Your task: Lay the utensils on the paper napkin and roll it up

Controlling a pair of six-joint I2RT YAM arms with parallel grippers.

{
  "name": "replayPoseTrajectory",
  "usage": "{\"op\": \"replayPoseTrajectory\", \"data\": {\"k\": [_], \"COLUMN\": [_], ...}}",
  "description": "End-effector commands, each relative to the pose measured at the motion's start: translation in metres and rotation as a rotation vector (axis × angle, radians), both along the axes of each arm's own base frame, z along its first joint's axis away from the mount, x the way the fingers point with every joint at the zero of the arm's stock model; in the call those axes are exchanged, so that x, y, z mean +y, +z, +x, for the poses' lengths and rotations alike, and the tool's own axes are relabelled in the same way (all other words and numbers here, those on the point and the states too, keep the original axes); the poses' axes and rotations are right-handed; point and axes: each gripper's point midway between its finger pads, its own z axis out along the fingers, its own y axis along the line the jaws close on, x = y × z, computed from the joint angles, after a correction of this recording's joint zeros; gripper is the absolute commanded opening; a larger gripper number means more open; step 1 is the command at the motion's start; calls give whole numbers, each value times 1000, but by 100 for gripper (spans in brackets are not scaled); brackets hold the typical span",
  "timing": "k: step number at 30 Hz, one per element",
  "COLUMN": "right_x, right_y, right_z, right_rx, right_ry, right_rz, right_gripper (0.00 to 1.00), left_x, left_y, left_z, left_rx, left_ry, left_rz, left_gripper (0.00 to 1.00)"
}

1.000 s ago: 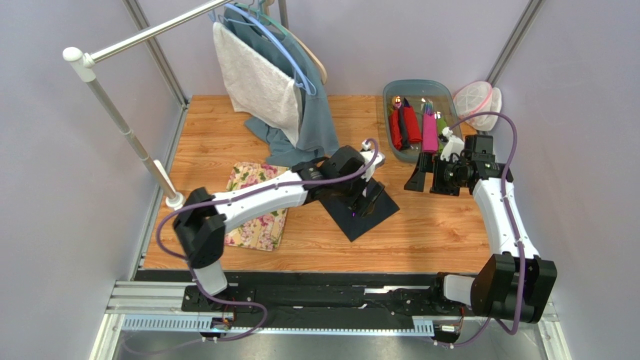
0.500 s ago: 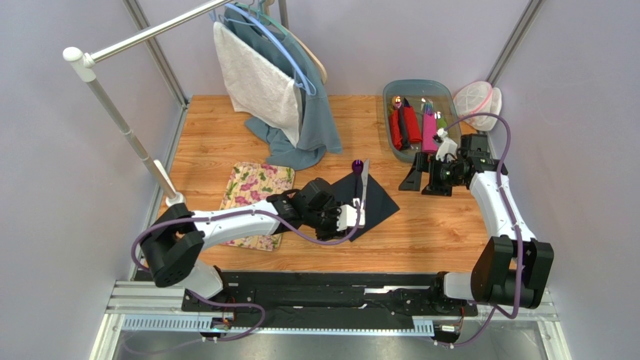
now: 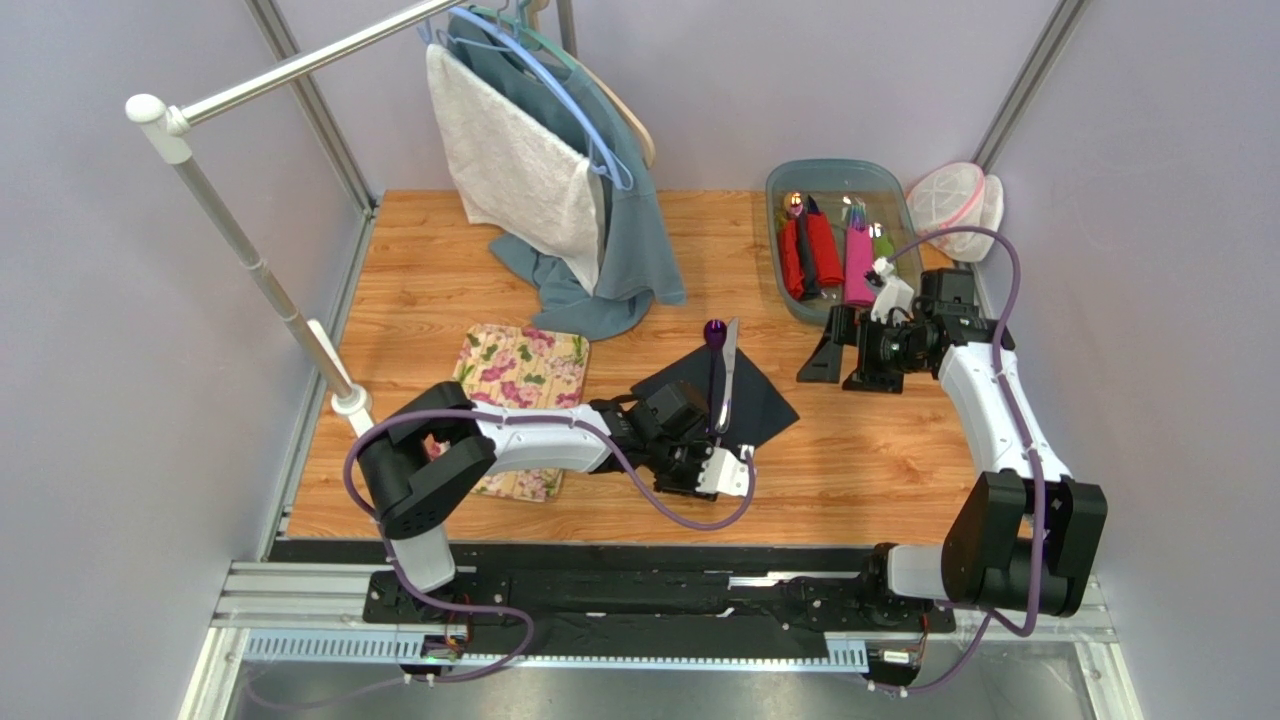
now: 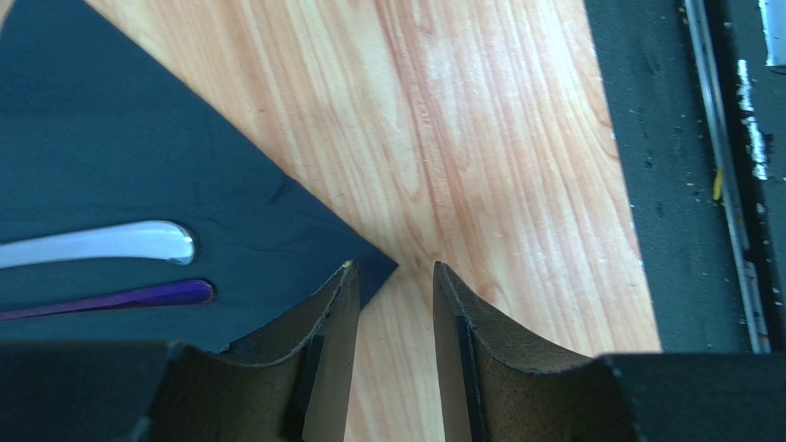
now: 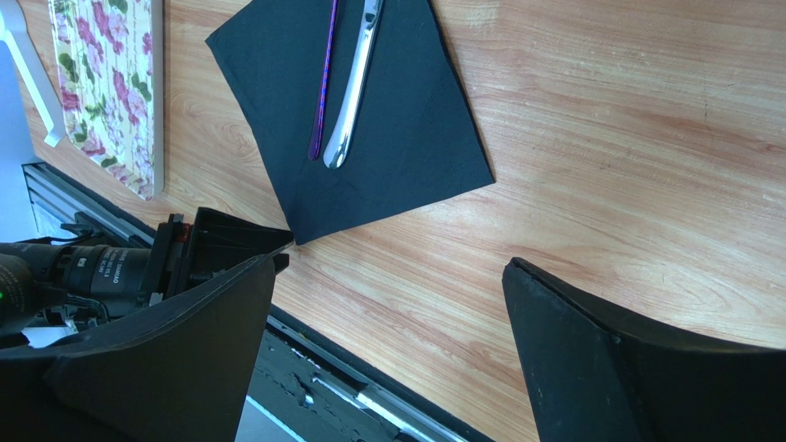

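The paper napkin (image 3: 759, 402) lies flat on the wood as a dark diamond. Two utensils rest on it side by side: a silver one (image 3: 729, 383) and a purple spoon (image 3: 717, 330) whose bowl pokes past the far corner. In the left wrist view their handle ends, silver (image 4: 111, 243) and purple (image 4: 148, 296), lie on the napkin (image 4: 120, 138). My left gripper (image 4: 392, 267) sits low at the napkin's near corner, its jaws narrowed with a gap and only wood and the corner tip between them. My right gripper (image 5: 392, 262) hovers wide open, right of the napkin (image 5: 387, 129).
A floral mat (image 3: 519, 383) lies left of the napkin. A clothes rack with a towel (image 3: 519, 150) stands at the back, its pole foot (image 3: 349, 401) by the mat. At the back right is a bin (image 3: 781, 188) holding coloured rolls, with a white container (image 3: 954, 195) beside it.
My left arm has drawn back from above the napkin to its near corner, uncovering the utensils, and its jaws have narrowed. The right gripper shifted slightly, still open.
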Motion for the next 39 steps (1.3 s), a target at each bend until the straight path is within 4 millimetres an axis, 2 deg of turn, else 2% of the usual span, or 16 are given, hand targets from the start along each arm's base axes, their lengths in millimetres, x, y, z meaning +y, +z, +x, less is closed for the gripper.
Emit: {"op": "replayPoseTrajectory", "data": {"k": [1,5,8,13,14,17,20,25,31,34,38,39], "right_x": [-2,-3,-4,-6,-6,-5,-4,-4,-2,-1,2,3], "right_y": [1,1,2,3,2,3,3,1,0,-1,-2,-3], "right_z": [4,4,4,4,4,4,3,3,2,3,1,0], "right_rx": [-32,-36,-38,-41,-38,-39,-37,-29,-17,-11,3,10], "right_ry": [11,8,5,-2,-3,-2,-1,-2,3,3,5,3], "right_rz": [-2,-9,-11,-11,-10,-7,-2,3,17,26,46,51], "right_gripper": [100,100,100,100,100,100,100,100,100,100,100,100], "left_x": [-19,-18,-14,-11,-11,-15,-22,-27,-31,-34,-38,-38], "left_y": [12,3,-5,-8,-7,3,19,36,61,69,79,76], "left_z": [8,11,7,2,1,-4,-17,-31,-31,-25,3,8], "left_rx": [-32,-34,-15,11,20,59,110,212,220,225,208,212], "left_ry": [-43,-34,-44,-40,-44,-34,-34,21,35,52,110,123], "left_rz": [-43,-13,9,20,19,-6,-27,-15,-51,-60,-87,-78], "left_gripper": [42,38,30,24,17,5,0,0,0,0,0,0]}}
